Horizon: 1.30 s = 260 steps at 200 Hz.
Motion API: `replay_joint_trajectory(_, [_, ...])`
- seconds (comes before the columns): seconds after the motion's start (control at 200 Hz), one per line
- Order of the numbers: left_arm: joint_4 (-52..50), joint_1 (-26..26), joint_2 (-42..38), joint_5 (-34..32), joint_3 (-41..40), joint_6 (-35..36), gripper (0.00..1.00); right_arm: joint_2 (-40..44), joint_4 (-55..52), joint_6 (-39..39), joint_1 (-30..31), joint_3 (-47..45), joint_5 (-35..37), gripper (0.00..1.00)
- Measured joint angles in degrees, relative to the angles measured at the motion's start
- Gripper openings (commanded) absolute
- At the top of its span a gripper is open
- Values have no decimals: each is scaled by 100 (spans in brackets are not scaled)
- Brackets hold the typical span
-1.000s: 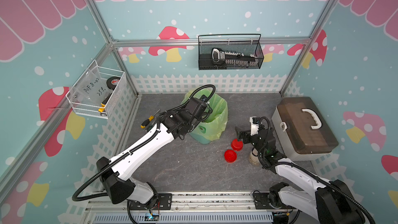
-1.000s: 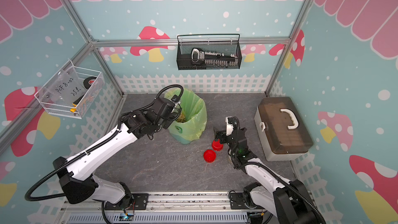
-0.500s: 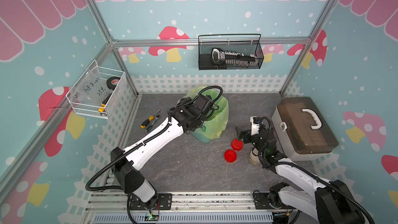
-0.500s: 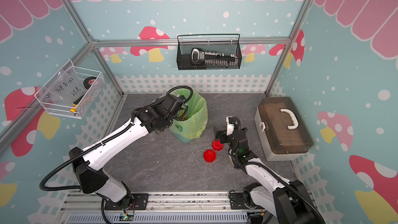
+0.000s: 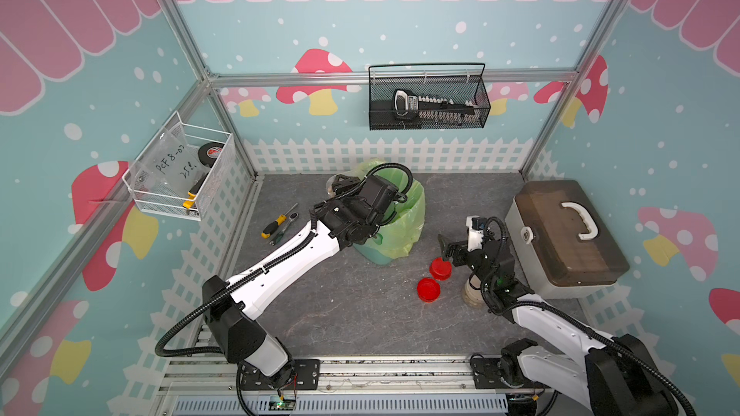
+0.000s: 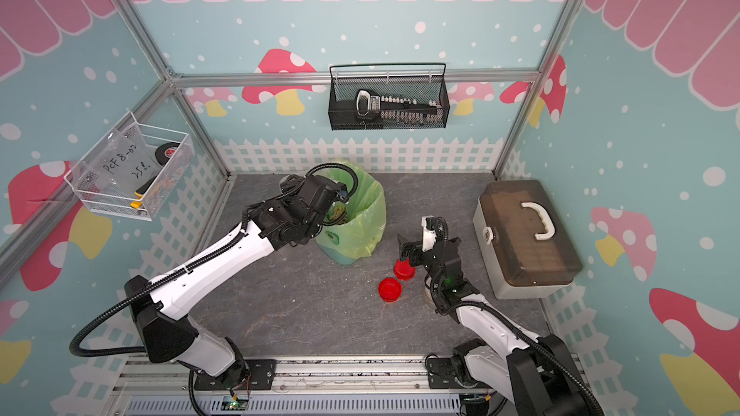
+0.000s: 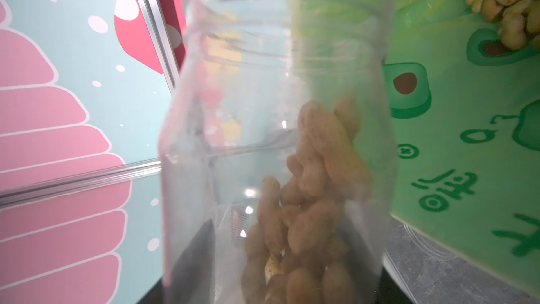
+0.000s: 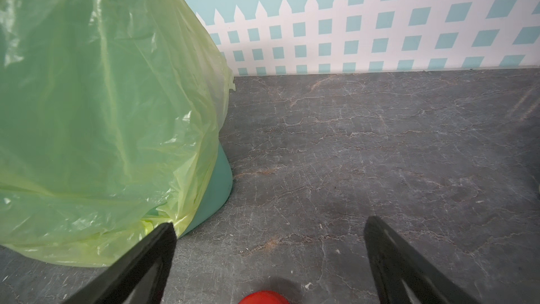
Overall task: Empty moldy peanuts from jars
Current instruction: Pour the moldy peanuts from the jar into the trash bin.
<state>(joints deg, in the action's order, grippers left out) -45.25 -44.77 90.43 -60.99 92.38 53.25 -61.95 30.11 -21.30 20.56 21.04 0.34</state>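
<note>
right hand (image 8: 270,223) spread wide over grey tabletop (image 8: 380,141) — green-bagged bin (image 8: 102,106) by one finger (image 8: 140,264), red lid (image 8: 263,298) between them.

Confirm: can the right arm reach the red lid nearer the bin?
Likely yes. The right gripper hangs open close by that red lid, with nothing between them.

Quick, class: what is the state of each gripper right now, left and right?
Left gripper: closed on a clear jar with peanuts inside.
Right gripper: open, holding nothing.
</note>
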Motion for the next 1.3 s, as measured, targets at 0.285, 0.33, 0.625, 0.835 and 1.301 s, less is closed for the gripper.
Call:
replay_joint_trajectory(0.285, [127,-35,-44,-101,-79,369,29,22,0,-9,-28,-35,-2,99])
replay_joint_trajectory(0.33, [164,-35,-66,-101,-133,420,29,26,4,-15,-33,-37,-2,99])
replay_joint_trajectory(0.625, [431,-35,-98,-133,-339,658,29,33,33,-22,-66,-42,-4,99])
replay_joint_trajectory(0.835, [557,-35,-101,-186,-461,807,29,33,37,-33,-74,-42,-35,99])
replay_joint_trajectory(1.301, [1014,-85,-122,-393,-627,1237,29,-315,96,-197,-431,-28,-358,99])
